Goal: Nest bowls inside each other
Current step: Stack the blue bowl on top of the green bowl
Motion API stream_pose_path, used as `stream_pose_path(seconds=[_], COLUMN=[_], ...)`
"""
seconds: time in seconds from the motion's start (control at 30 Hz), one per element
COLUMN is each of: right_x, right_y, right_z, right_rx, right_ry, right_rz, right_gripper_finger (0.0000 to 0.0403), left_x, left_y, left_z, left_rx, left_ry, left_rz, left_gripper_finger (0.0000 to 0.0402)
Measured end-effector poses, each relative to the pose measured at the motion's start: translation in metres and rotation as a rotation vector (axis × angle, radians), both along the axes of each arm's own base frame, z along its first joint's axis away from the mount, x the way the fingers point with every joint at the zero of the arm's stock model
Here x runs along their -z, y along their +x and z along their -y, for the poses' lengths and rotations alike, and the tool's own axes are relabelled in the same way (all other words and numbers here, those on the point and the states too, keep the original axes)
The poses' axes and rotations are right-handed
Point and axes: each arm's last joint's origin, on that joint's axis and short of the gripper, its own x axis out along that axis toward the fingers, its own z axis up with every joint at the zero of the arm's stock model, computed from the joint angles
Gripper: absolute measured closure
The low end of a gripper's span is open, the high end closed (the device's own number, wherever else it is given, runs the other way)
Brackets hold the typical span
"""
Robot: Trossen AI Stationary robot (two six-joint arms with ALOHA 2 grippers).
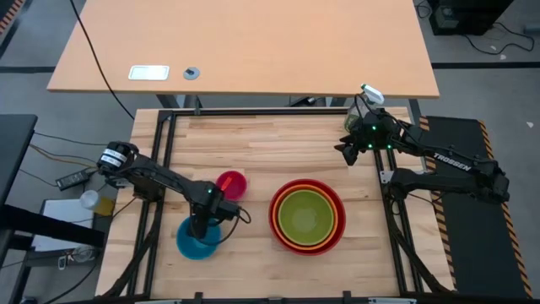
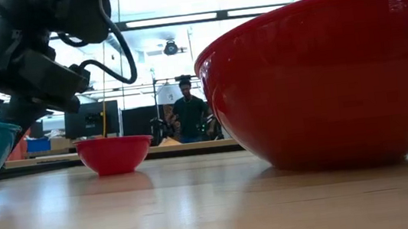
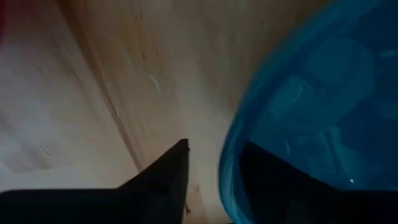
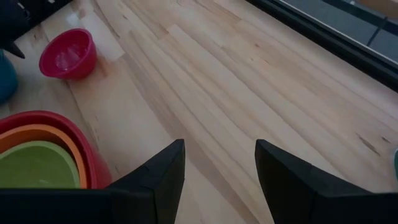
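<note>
The blue bowl (image 1: 198,241) stands on its base near the table's front left. My left gripper (image 1: 205,221) points down over the bowl's far rim and is open, one finger outside the rim and one inside the bowl (image 3: 323,93). The small pink bowl (image 1: 231,183) stands just beyond it on the wood. The lime green bowl (image 1: 305,215) sits inside the orange bowl (image 1: 291,196), which sits inside the red bowl (image 1: 274,215), right of centre. My right gripper (image 4: 221,146) hangs open above the table's far right corner, with nothing between its fingers. My left gripper comes at the blue bowl's rim (image 3: 227,165) from above, pointing down. One finger (image 3: 171,171) stands outside the wall with a gap to it, and the other (image 3: 280,180) is inside the bowl. Whether either finger touches the wall, I cannot tell.
A clear spray bottle (image 1: 369,91) stands at the far right corner beside my right arm. A black metal frame (image 1: 160,160) runs along the table's sides. Bare wood lies between the pink bowl and the far edge. A person (image 2: 188,110) stands in the room beyond.
</note>
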Motion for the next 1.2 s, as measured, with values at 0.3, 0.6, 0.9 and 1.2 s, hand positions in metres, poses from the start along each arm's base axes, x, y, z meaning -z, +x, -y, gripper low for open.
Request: stream_pose_path(seconds=[0.3,0.6,0.9,1.2], right_x=[0.000,-0.001,0.004,0.011], right_y=[0.000,0.003,0.010,0.007], right_z=[0.000,0.002,0.006,0.005], right_rx=[0.002,0.005,-0.001,0.005], right_ry=[-0.004,-0.022,-0.007,0.040], right_rz=[-0.001,0.018,-0.011,-0.075], right_gripper_finger=[0.0202,0.0202,0.0202,0.0202], left_x=[-0.004,-0.067,-0.117,-0.158], left_y=[-0.001,0.046,0.105,0.184], left_z=[0.000,0.002,-0.027,-0.062], left_rx=[-0.088,-0.155,-0.197,-0.370], left_ry=[-0.061,-0.113,-0.070,-0.100], left_rz=[-0.042,0.235,0.218,0.438], left_gripper_finger=[0.0386,0.0390,0.0391,0.0390])
